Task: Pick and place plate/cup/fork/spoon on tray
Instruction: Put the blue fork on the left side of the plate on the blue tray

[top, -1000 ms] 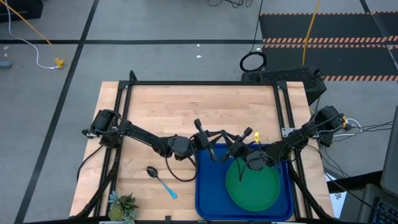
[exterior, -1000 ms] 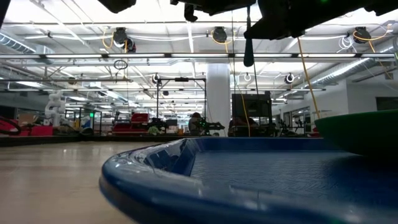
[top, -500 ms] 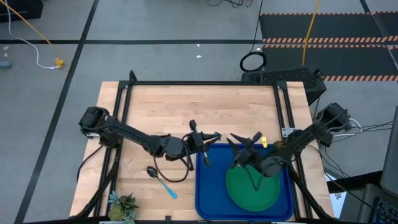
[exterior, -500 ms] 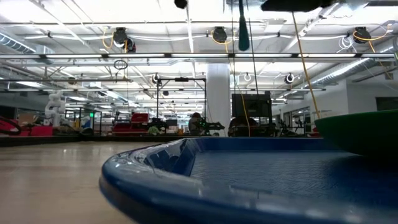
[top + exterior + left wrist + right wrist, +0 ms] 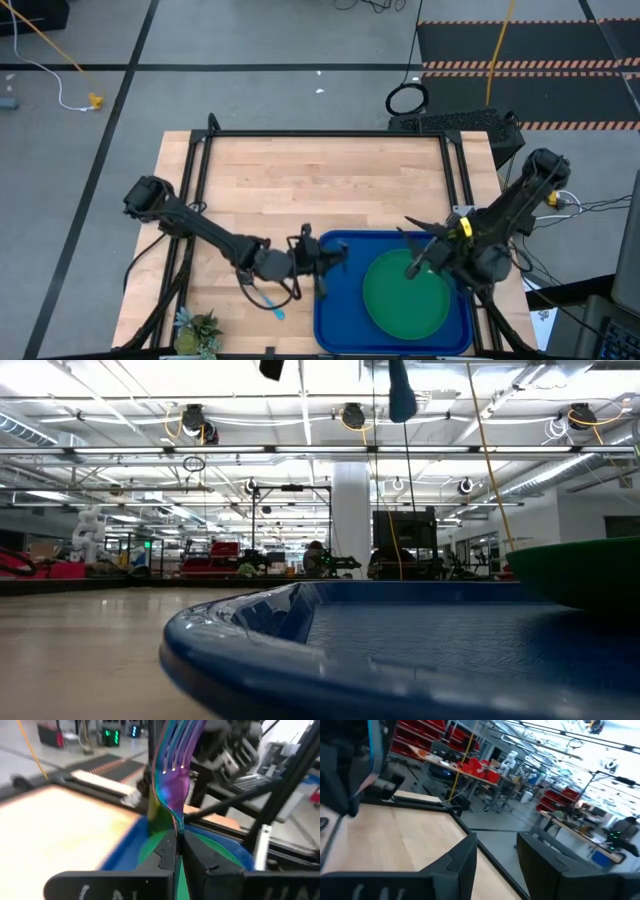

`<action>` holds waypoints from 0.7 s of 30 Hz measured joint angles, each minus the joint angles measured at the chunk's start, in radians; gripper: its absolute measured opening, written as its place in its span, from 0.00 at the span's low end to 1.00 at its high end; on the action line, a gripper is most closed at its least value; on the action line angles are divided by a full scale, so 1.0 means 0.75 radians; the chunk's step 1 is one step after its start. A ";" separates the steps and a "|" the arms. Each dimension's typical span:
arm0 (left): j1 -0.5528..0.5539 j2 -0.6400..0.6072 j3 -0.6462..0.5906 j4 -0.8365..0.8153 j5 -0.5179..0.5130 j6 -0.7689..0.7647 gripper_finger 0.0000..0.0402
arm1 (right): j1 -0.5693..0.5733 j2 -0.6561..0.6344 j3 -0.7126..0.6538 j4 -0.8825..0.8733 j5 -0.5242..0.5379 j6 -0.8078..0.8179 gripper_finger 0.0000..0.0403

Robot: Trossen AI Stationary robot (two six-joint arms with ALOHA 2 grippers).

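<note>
The fork step is in hand. The left end effector (image 5: 322, 262), at lower centre of the high view, over the tray's left rim, is clamped tight on the fork (image 5: 172, 775); the left wrist view shows the stem pinched between the dark fingers (image 5: 200, 857), the tines standing up and away from them. In the low view the fork's blue handle hangs at the top edge of the frame, clear of the tray.

The tray (image 5: 335, 315) sits on the counter (image 5: 300, 180) at lower centre-right, and the plate (image 5: 405, 305) already lies in its right half. The right end effector (image 5: 418, 258) hovers at the plate's upper edge with its fingers spread and nothing between them, as the right wrist view confirms.

The spoon (image 5: 270, 304) is mostly hidden under the left arm at lower left of the high view; only its blue handle end shows, on the counter left of the tray. No cup is visible in any view.

The next move, as I judge it, calls for bringing the fork over the bare blue strip left of the plate, lowering it near the tray floor, and only then letting go, so it does not bounce onto the rim. The spoon would follow.
</note>
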 joint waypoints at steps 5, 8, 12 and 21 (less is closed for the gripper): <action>-0.050 0.093 0.000 0.021 -0.007 -0.230 0.03 | 0.065 -0.044 0.000 -0.001 -0.002 -0.063 0.32; -0.066 0.163 0.000 0.033 -0.007 -0.369 0.05 | 0.082 -0.057 0.000 -0.001 -0.001 -0.102 0.32; -0.072 0.262 0.000 0.118 -0.008 -0.498 0.04 | 0.093 -0.059 0.000 -0.003 -0.002 -0.151 0.32; -0.031 0.411 0.000 0.158 0.025 -0.842 0.05 | 0.093 -0.059 0.000 -0.002 -0.003 -0.177 0.32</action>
